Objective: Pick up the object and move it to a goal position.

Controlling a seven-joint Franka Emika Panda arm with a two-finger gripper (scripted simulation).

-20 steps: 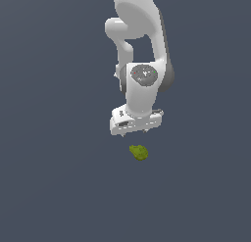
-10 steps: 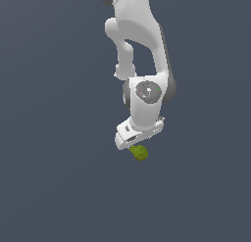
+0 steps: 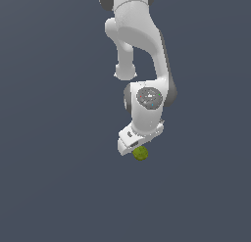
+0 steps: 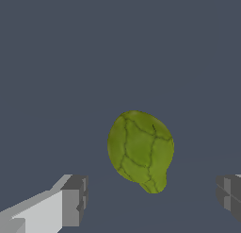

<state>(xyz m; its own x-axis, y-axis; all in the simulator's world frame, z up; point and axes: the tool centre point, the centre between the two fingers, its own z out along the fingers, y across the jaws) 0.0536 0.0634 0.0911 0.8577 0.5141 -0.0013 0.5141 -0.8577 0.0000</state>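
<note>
The object (image 3: 140, 153) is a small olive-green lumpy blob lying on the flat grey floor. In the exterior view the white gripper (image 3: 133, 147) hangs right over it and hides part of it. In the wrist view the object (image 4: 140, 150) lies between the two grey fingertips (image 4: 75, 200), nearer the far one, with open space on both sides. The gripper (image 4: 153, 196) is open and touches nothing that I can see.
The white arm (image 3: 139, 50) rises from the gripper toward the top of the exterior view. The floor (image 3: 54, 177) is a plain dark grey surface with nothing else on it in view.
The gripper has come down from above the object to right over it, and the wrist has turned. The object has not moved.
</note>
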